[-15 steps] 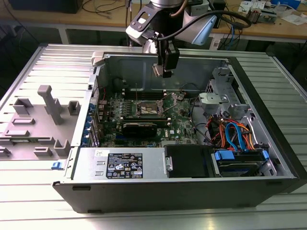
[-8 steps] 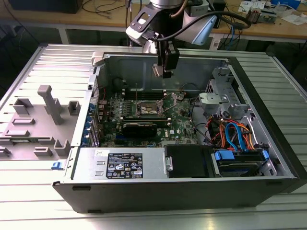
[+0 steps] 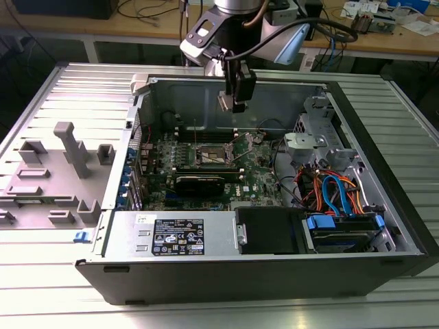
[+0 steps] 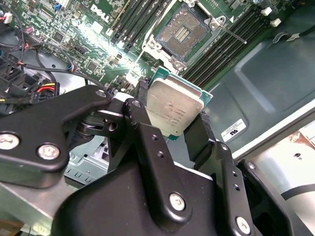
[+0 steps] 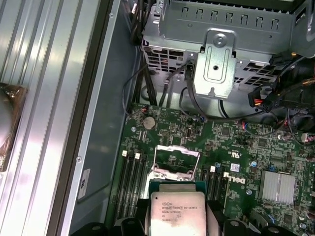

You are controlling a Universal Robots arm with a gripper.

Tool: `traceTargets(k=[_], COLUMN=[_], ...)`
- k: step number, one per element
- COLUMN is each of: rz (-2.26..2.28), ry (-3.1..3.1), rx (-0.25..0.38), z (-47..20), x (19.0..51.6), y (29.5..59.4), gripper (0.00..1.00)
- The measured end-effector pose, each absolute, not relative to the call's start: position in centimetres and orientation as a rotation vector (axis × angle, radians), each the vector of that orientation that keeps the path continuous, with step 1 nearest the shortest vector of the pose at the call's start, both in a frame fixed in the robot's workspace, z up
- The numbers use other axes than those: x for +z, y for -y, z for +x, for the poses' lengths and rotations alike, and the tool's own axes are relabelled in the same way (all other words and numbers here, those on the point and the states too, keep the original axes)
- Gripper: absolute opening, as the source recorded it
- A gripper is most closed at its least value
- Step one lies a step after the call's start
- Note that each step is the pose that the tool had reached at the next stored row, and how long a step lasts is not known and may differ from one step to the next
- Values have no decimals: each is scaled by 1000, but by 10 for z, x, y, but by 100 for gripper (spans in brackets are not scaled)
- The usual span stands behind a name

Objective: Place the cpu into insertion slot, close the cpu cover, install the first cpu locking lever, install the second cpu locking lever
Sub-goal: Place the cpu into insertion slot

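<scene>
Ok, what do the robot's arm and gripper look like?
The arm is silver-grey with rounded joints and a black cable looping past it. The gripper is matte black: flat linkage bars pinned with silver screws, ending in narrow jaws.

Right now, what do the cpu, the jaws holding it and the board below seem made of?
The cpu: dull silvery metal lid, softly reflecting light, on a green board-like base showing at its edges. The jaws: matte black, probably plastic or coated metal; the look leaves it open. The motherboard: glossy green circuit laminate, catching glare.
</scene>
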State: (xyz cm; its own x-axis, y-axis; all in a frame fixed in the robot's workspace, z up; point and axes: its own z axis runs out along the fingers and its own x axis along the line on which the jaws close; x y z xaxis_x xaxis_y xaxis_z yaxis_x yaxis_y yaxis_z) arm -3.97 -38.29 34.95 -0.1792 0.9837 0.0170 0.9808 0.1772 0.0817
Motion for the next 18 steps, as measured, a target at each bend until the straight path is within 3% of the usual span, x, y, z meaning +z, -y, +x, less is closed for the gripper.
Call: traceTargets(k=[18], rz=[1990], ry=[-2379], rx=[113], z=[-40], x=[341], y=[384], gripper=[54])
